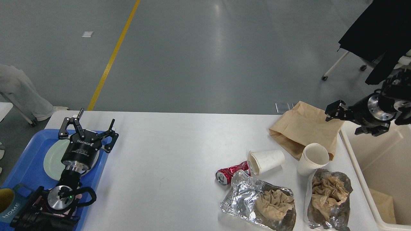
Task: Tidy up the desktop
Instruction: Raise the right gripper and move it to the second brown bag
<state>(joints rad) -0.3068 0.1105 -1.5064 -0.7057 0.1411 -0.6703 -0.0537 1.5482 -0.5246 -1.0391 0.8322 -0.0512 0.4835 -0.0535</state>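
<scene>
The white desktop (176, 154) holds litter at its right end: a brown paper bag (301, 126), a white paper cup lying on its side (266, 160), an upright white paper cup (314, 158), a crushed red can (229, 173), and two foil wrappers with crumpled brown paper (260, 202) (329, 195). My left gripper (89, 126) is open and empty above the blue tray's far right corner. My right gripper (335, 109) is small and dark, hovering over the bag's right edge beside the bin; its fingers are open.
A cream-coloured bin (356, 163) stands at the table's right end with brown paper inside. The blue tray (25, 160) at the left holds a pale green plate (53, 157) and a mug marked HOME (9, 202). A chair and dark cloth stand at the back right.
</scene>
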